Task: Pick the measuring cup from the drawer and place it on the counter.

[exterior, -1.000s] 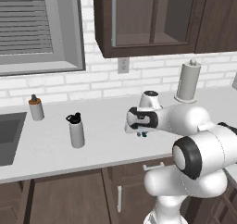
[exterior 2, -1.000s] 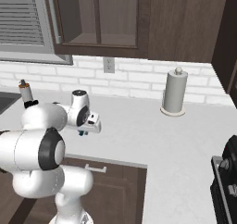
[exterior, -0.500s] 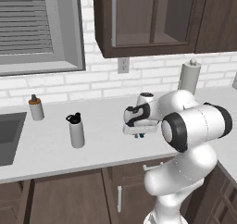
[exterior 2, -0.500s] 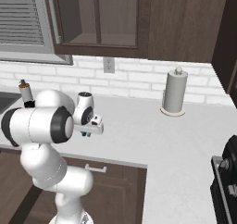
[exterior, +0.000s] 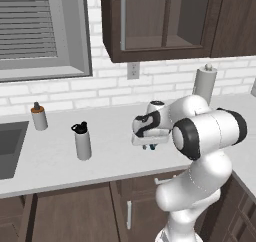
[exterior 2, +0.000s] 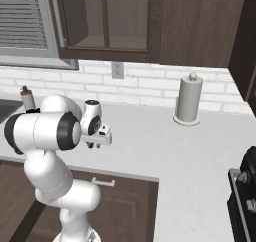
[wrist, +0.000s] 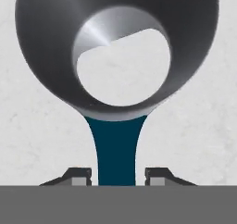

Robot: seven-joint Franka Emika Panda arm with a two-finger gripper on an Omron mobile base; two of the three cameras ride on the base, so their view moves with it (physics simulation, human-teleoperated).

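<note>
since a second ago the arm has folded back and the gripper (wrist: pixel 117 174) sits lower over the counter (exterior: pixel 50 161). fingers open around the measuring cup (wrist: pixel 116 52) handle, cup resting on the stone. backing the gripper away looks next.

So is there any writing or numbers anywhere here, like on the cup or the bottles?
None readable. The measuring cup shows plain metal and a blank teal handle; the bottle, the small bottle and the paper towel roll carry no visible print.
</note>
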